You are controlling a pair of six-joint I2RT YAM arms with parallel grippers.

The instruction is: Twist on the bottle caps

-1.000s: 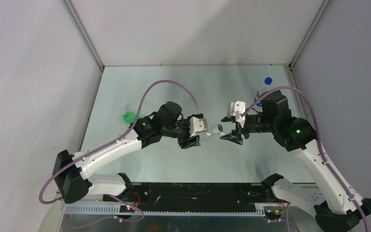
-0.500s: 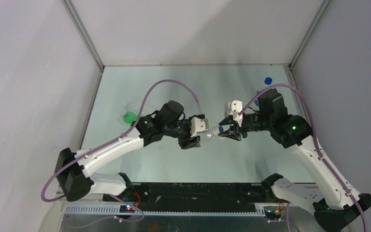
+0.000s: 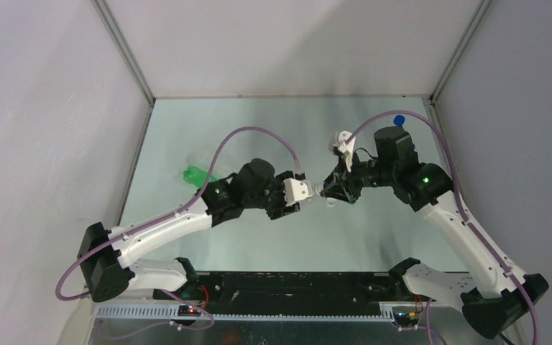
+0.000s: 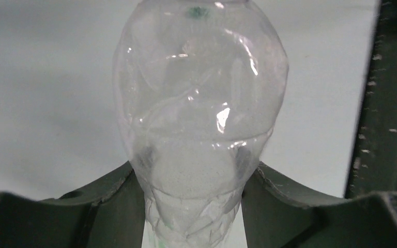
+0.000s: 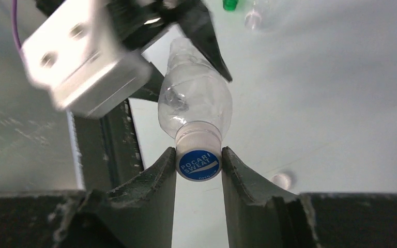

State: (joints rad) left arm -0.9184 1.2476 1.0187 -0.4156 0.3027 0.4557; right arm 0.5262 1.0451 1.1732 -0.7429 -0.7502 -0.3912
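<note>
My left gripper [image 3: 298,198] is shut on the body of a plain clear bottle [image 4: 199,103] and holds it on its side above the table, neck toward the right arm. A white cap with a blue top [image 5: 199,161] sits on the bottle's neck. My right gripper [image 5: 199,155] is shut on that cap, one finger on each side. In the top view the two grippers meet at the bottle [image 3: 319,191] mid-table. The left gripper [image 4: 194,181] pinches the bottle around its middle.
A green bottle [image 3: 195,175] lies at the left of the table. A blue cap [image 3: 399,120] lies at the far right corner. A white cap [image 5: 281,180] lies on the table below the grippers. The Pepsi bottle is hidden.
My right gripper has moved left, turned at the wrist and closed on the cap on the bottle's neck. The left arm has shifted a little with the bottle.
</note>
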